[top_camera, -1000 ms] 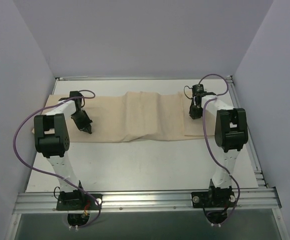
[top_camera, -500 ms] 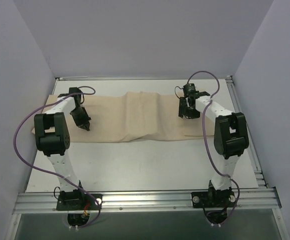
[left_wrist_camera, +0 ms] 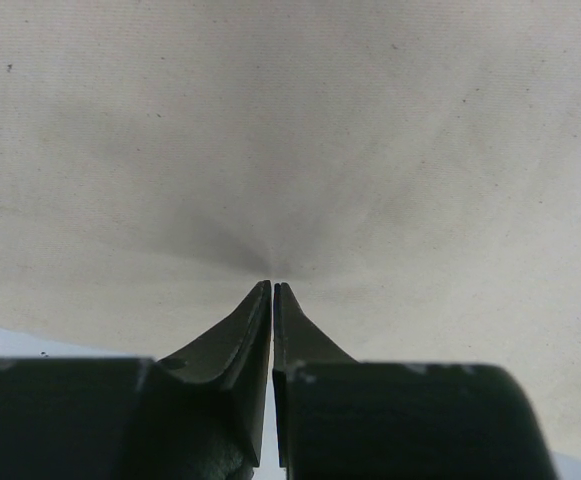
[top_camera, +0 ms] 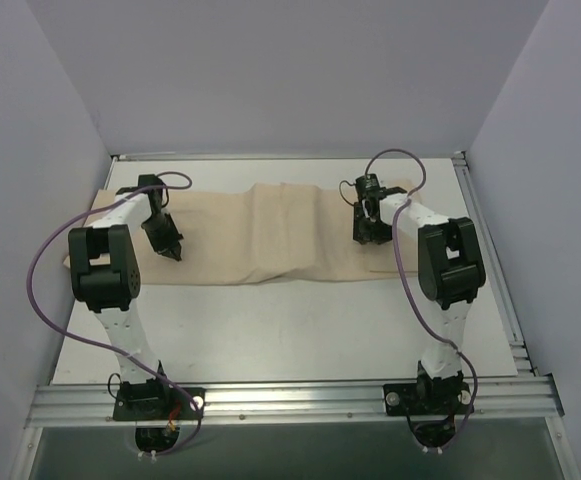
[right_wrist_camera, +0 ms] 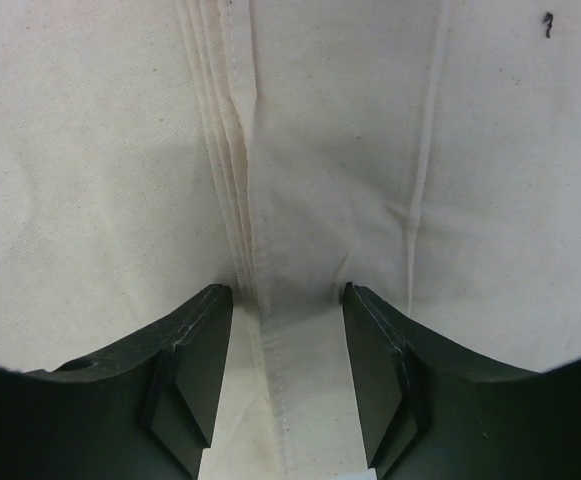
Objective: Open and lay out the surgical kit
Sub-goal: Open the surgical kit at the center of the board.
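Here the right end effector (right_wrist_camera: pixel 285 290), wide open, straddles the fold (right_wrist_camera: pixel 245 150) in the cloth (top_camera: pixel 270 235), which runs straight ahead; the left end effector (left_wrist_camera: pixel 272 285) pinches the cloth.

Pale lavender walls (top_camera: pixel 270 70) enclose a white table (top_camera: pixel 290 330) edged by aluminium rails (top_camera: pixel 290 398).

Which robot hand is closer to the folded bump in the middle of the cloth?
Right. The right gripper sits open to the right of the folded bump, straddling a seam. The left gripper is shut on the flat cloth farther left, apart from the bump.
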Controlling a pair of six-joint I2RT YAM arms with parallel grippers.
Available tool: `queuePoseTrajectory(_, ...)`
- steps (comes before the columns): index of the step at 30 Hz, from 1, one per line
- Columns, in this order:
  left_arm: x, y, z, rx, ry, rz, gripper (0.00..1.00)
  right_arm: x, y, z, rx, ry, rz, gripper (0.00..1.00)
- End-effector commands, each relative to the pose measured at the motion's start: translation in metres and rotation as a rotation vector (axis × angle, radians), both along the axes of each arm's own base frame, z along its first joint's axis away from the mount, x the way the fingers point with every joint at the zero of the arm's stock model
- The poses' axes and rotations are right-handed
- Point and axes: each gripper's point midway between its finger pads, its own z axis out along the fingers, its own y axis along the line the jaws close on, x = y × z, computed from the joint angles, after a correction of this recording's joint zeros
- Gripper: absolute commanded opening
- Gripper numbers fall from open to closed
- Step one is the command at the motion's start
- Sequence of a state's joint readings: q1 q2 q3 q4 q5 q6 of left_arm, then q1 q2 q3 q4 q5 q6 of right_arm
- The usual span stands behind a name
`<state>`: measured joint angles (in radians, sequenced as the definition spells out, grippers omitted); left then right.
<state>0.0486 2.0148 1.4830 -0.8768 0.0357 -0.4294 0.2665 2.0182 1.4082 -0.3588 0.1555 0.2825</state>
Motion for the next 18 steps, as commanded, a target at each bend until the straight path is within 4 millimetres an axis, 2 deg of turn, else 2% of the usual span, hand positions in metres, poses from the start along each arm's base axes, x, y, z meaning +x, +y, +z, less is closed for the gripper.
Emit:
queuePoseTrajectory(1, 0.003, -0.001, -0.002, -0.009, -0.014, -0.02, 0.13, -0.004, -0.008, -0.008, -0.077, 0.036, -0.001, 0.48)
queuePoseTrajectory(5, -0.001, 0.001, -0.008, -0.005, 0.003, -0.02, 0.13, -0.003, -0.013, -0.007, -0.106, 0.033, -0.026, 0.44)
queuePoseTrajectory(13, -0.004, 0.007, -0.017, -0.008, 0.02, -0.005, 0.13, 0.007, -0.025, 0.015, -0.14, -0.013, -0.076, 0.16)
queuePoseTrajectory(14, -0.005, 0.007, -0.018, -0.009, 0.023, -0.004, 0.13, 0.006, -0.027, 0.017, -0.145, -0.013, -0.082, 0.08)
queuePoseTrajectory(16, -0.006, 0.008, -0.02, -0.01, 0.026, -0.002, 0.13, 0.011, -0.034, 0.025, -0.173, -0.028, -0.106, 0.04)
queuePoseTrajectory(18, -0.007, 0.009, -0.022, -0.011, 0.032, -0.001, 0.11, 0.01, -0.05, 0.031, -0.2, -0.023, -0.149, 0.0)
